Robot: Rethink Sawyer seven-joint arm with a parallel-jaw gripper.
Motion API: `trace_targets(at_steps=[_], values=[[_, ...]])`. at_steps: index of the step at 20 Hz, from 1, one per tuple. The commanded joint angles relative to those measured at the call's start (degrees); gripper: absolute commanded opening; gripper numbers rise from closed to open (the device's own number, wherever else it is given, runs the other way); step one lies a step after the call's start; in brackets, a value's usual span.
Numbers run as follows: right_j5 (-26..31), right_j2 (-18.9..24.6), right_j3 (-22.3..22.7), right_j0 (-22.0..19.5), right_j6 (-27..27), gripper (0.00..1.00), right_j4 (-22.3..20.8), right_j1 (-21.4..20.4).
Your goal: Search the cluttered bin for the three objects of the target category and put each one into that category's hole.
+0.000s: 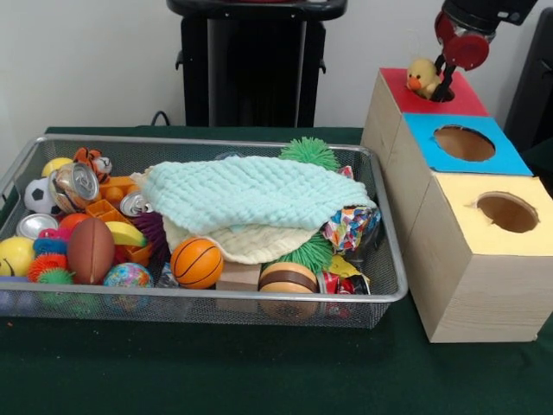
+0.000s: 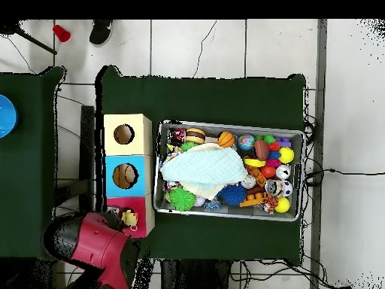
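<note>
My gripper [image 1: 444,89] hangs over the red box [image 1: 390,97] at the bench's far right corner; the duck [image 1: 422,77] sits beside its hole, ready to drop. Whether my jaws pinch it, I cannot tell.

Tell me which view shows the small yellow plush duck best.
The front view: the small yellow plush duck sits clearly on the red box top, its orange beak visible. The overhead view shows only a tiny yellow spot beside the arm.
</note>
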Motion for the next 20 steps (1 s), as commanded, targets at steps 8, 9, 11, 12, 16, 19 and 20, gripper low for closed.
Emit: trace_targets(at_steps=[8,9,11,12,16,19,20], values=[[-10.13,19.44,11.84,-14.41,-5.92,1.0,4.46,-8.91],[-12.8,22.76,13.55,-16.8,-7.86,1.0,5.73,-9.5],[-15.85,25.98,14.84,-19.92,-8.6,1.0,4.41,-9.11],[-16.25,26.65,15.13,-20.76,-7.96,1.0,3.43,-9.01],[-12.13,19.68,11.39,-19.48,-4.19,1.0,-6.42,-6.17],[-9.98,14.92,8.13,-17.33,-1.73,0.0,-11.59,-3.6],[-9.84,14.15,7.67,-16.89,-1.42,0.0,-12.09,-3.12]])
